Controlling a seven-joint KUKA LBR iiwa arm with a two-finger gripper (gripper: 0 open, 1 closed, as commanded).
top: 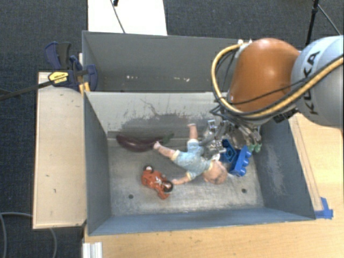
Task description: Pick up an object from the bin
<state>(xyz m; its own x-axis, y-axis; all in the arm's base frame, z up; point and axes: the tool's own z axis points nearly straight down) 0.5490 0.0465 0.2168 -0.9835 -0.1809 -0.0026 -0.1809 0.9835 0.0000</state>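
the end effector [216, 140] sits low in the right part of the grey bin [99, 160], under the arm's orange cover. its metal parts are a tangle against the things beneath, so i cannot tell whether it is open or closed, and nothing can be made out as gripped.

close by is a doll in pale blue clothes [196, 163], lying slantwise on the bin floor, head toward the front right and one leg raised toward the back. the end effector is to the right of that raised leg and the doll's hip, over the back end of a blue plastic toy, seemingly touching or just above it. the toy [239, 160] lies against the doll's head.

to do this step well, i judge the grip should close across the doll's narrow trunk or leg and not catch the blue toy as well. lift straight up: a limp doll may swing or slip.

a small red figure [156, 181] and a dark purple thing [134, 142] lie close by the doll to the left.
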